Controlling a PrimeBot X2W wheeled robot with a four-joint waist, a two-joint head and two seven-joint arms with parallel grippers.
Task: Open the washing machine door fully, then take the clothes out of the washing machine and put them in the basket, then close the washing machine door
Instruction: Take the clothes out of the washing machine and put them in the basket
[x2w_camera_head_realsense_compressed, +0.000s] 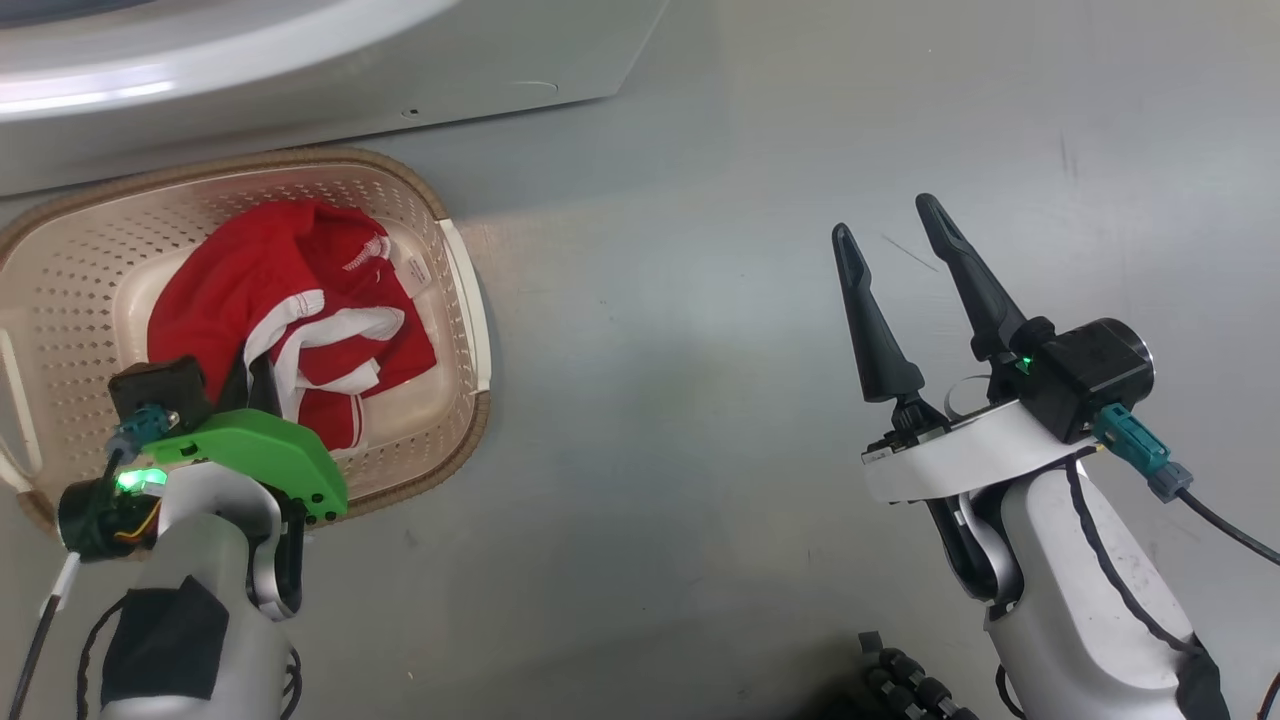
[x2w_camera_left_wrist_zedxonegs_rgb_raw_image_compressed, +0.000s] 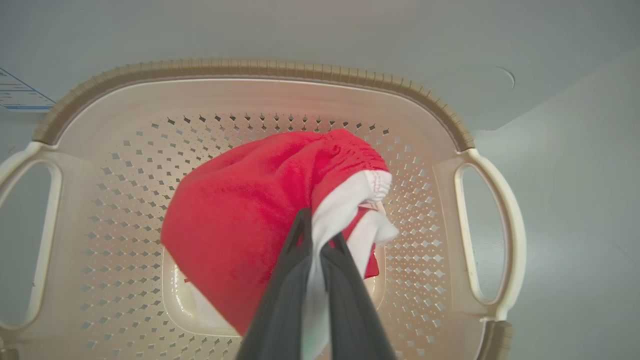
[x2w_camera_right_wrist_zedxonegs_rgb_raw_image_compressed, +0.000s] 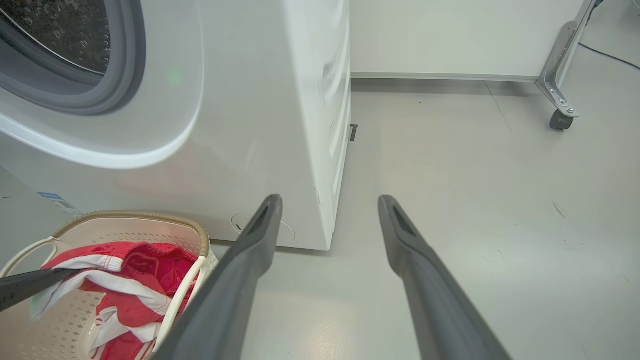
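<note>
While the left pincer (x2w_camera_left_wrist_zedxonegs_rgb_raw_image_compressed: 320, 227) is clamped tight on a white band of the clothes (x2w_camera_head_realsense_compressed: 260, 280), the red and white garment hangs bunched inside the basket (x2w_camera_head_realsense_compressed: 300, 158), its bulk over the basket's middle. The cream basket stands on the grey floor (x2w_camera_head_realsense_compressed: 700, 400), just in front of the washing machine (x2w_camera_right_wrist_zedxonegs_rgb_raw_image_compressed: 260, 125), near the machine's lower right corner. The right pincer (x2w_camera_head_realsense_compressed: 884, 218) hovers above bare floor, well apart from the basket, its two dark fingers spread wide and holding nothing. In the right wrist view the steel drum (x2w_camera_right_wrist_zedxonegs_rgb_raw_image_compressed: 60, 30) stands uncovered behind its grey rubber ring (x2w_camera_right_wrist_zedxonegs_rgb_raw_image_compressed: 125, 75).

Judged from this, the drop into the basket is nearly done, and the risk lies in the release. If the left arm lifts before its fingers part, the pinched band would likely drag the garment back out, or tip the light basket. Fabric could also cling to a finger after opening. Closing the door comes afterwards.
</note>
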